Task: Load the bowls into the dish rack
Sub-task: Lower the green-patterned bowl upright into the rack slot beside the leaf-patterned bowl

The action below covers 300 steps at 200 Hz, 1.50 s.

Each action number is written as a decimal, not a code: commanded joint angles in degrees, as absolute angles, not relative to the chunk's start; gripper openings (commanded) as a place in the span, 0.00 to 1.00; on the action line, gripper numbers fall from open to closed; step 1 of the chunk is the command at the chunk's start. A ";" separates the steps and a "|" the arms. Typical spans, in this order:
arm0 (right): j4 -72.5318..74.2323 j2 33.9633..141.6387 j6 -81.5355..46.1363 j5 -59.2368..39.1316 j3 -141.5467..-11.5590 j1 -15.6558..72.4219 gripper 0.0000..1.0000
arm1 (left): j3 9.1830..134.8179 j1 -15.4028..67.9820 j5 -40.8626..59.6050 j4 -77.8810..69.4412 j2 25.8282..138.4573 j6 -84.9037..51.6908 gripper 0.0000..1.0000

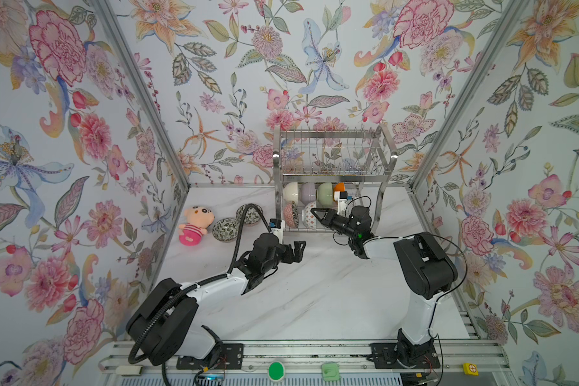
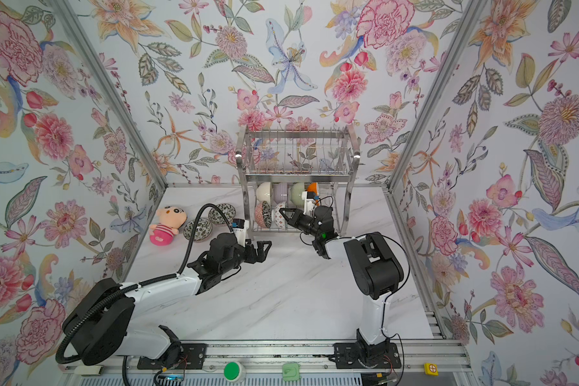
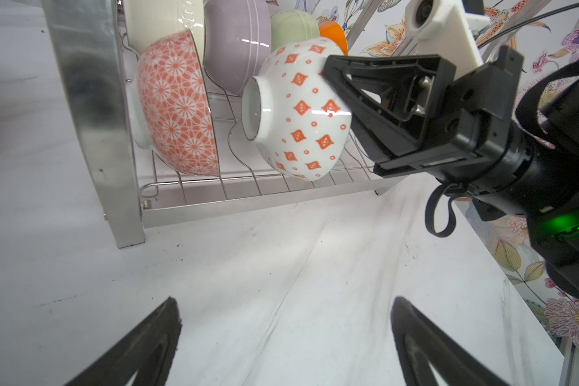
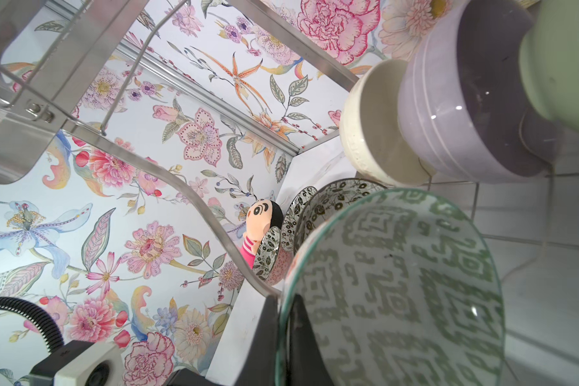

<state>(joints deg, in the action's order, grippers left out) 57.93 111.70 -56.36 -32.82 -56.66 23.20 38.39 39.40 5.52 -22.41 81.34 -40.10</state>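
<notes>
The dish rack (image 1: pixel 328 134) stands at the back of the table. On its lower shelf, cream (image 1: pixel 290 191), lilac (image 1: pixel 308 192), pale green (image 1: pixel 324 193) and orange (image 1: pixel 338 187) bowls stand on edge. In front of them is a pink-patterned bowl (image 3: pixel 177 110). Beside it, on its side, is a white bowl with orange diamonds (image 3: pixel 301 110), green-patterned inside (image 4: pixel 398 284). My right gripper (image 1: pixel 316 212) (image 4: pixel 284 320) is shut on this bowl's rim, one finger inside and one outside. My left gripper (image 1: pixel 298 249) (image 3: pixel 284 320) hangs open and empty over the table before the rack.
Two dark leaf-patterned bowls (image 1: pixel 225 229) (image 1: pixel 249 214) lie upright on the table left of the rack, next to a pink plush doll (image 1: pixel 194 224). The rack's flat metal leg (image 3: pixel 94 100) stands close to the left gripper. Floral walls enclose the table on three sides.
</notes>
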 commanded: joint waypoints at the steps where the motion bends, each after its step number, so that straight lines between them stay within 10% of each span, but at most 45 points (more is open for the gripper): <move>1: 66.35 113.10 -59.16 -34.37 -59.65 23.35 0.00 | 39.73 39.86 4.30 -21.08 81.89 -38.68 0.99; 300: 57.31 117.27 -52.86 -27.92 -60.11 24.93 0.04 | 39.13 39.92 3.65 -20.02 81.30 -38.19 0.99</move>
<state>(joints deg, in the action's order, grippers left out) 63.18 119.52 -57.32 -28.84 -59.11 23.77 38.89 39.40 5.10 -20.56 82.15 -39.38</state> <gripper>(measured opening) 0.073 0.994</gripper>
